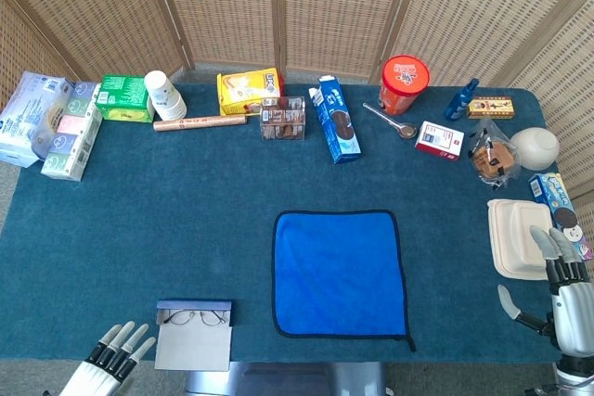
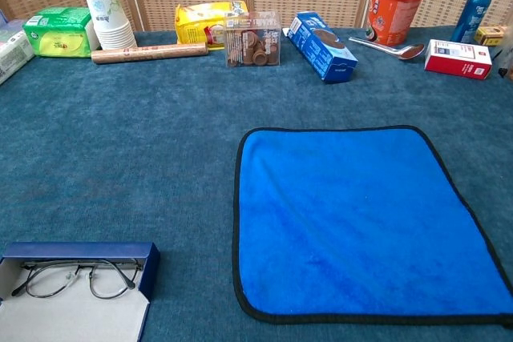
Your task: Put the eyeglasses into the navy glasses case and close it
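Note:
The navy glasses case (image 1: pixel 194 307) (image 2: pixel 80 251) lies open at the table's front left, its grey lid flap (image 1: pixel 192 347) (image 2: pixel 76 319) folded toward me. Thin wire eyeglasses (image 1: pixel 197 317) (image 2: pixel 74 279) lie inside it. My left hand (image 1: pixel 105 365) is at the bottom left corner, off the table's front edge and left of the case, fingers spread and empty. My right hand (image 1: pixel 563 289) hovers at the right edge beside a white clamshell box, fingers apart and holding nothing. Neither hand shows in the chest view.
A blue cloth (image 1: pixel 338 273) (image 2: pixel 362 220) lies in the middle front. Along the back stand boxes, a paper cup stack (image 1: pixel 164 95), a red tub (image 1: pixel 404 84), a blue carton (image 1: pixel 335 121) and a spoon (image 1: pixel 390 121). A white clamshell box (image 1: pixel 522 238) and bowl (image 1: pixel 535 147) sit at right.

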### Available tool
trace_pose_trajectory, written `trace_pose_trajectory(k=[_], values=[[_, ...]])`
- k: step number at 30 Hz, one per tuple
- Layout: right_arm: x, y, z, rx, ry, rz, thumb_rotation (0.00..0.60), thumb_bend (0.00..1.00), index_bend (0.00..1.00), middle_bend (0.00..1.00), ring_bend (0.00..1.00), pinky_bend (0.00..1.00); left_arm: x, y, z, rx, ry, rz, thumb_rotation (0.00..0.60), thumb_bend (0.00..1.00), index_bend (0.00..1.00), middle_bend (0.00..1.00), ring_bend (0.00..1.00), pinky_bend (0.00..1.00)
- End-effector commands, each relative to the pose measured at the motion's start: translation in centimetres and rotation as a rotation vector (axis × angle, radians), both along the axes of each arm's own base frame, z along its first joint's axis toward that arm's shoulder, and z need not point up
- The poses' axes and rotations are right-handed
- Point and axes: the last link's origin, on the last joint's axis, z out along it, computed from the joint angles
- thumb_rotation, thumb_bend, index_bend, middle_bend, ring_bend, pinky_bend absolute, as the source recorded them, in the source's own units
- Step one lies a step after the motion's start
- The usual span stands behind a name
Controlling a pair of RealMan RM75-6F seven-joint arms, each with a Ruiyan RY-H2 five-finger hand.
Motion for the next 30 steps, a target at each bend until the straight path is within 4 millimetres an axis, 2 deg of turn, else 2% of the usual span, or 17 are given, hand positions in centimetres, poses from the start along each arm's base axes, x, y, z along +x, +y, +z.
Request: trace_pose_trajectory(k=[1,9,21,30], values=[[-0.2,0.2,0.3,-0.002,0.000,0.009,0.340,0.35,0.00,0.12,0.00,0.11,-0.3,0.2,0.2,0.024,0.042,-0.072,0.600,0.29,0.09,0.06,0.00,0.12],[-0.8,1.0,0.7,-0.008,-0.011,0.016,0.337,0.35,0.00,0.12,0.00,0.11,-0.9,-0.2,-0.4,0.014,0.092,-0.105,0.600,0.29,0.08,0.05,0.00,0.11],[-1.2,1.9,1.2,-0.018,-0.021,0.029,0.338,0.35,0.00,0.12,0.00,0.11,-1.4,0.5,-1.9,0.014,0.149,-0.104,0.600,0.29,0.08,0.03,0.00,0.08],[-1.8,2.8,0.6,0.128,0.057,0.018,0.339,0.35,0.00,0.12,0.00,0.11,-0.8,0.7,-2.8,0.010,0.185,-0.131,0.600,0.29,0.10,0.03,0.00,0.07]])
